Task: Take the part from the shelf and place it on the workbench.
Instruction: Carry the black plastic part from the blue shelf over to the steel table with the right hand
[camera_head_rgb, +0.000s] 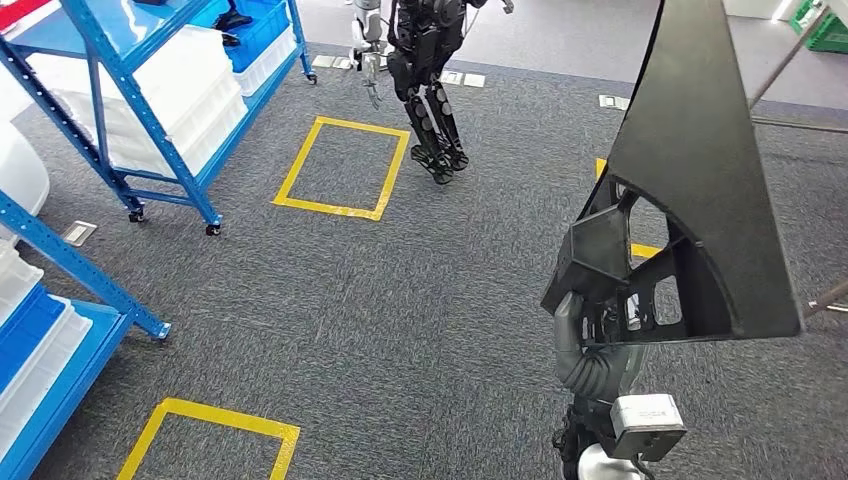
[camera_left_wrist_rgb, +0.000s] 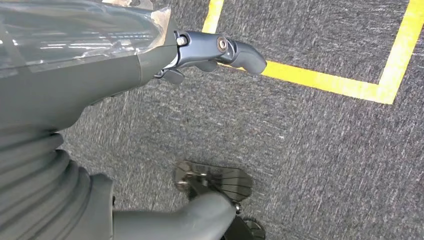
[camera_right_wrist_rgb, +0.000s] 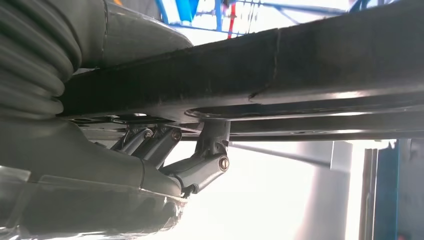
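The grey carpeted floor (camera_head_rgb: 400, 320) carries yellow taped rectangles, one far (camera_head_rgb: 343, 166) and one near left (camera_head_rgb: 210, 440), which probably mark standing stations. Blue shelving racks (camera_head_rgb: 150, 110) occupy the far left and near left edges, loaded with white and blue bins (camera_head_rgb: 190, 80); no workbench surface is visible, so the placement target is judged to lie outside the present field. A second humanoid robot (camera_head_rgb: 425, 70) stands at the far centre, just right of the far rectangle. The part (camera_head_rgb: 690, 170) is a large black moulded panel, roughly triangular, with a smooth outer face, a thick lower rim and ribbed cut-outs on its inner side. It sits high on the right of the head view, raised well above the floor, which suggests the carry stage between shelf and workbench. The right hand (camera_head_rgb: 605, 300) is clamped on the part's lower inner frame; the right wrist view shows its fingers (camera_right_wrist_rgb: 200, 165) hooked up against the underside of the black edge, a grip that supports the load from below. The left hand (camera_left_wrist_rgb: 220, 50) hangs over the carpet near a yellow line, holding nothing, its fingers slightly curled and apart.
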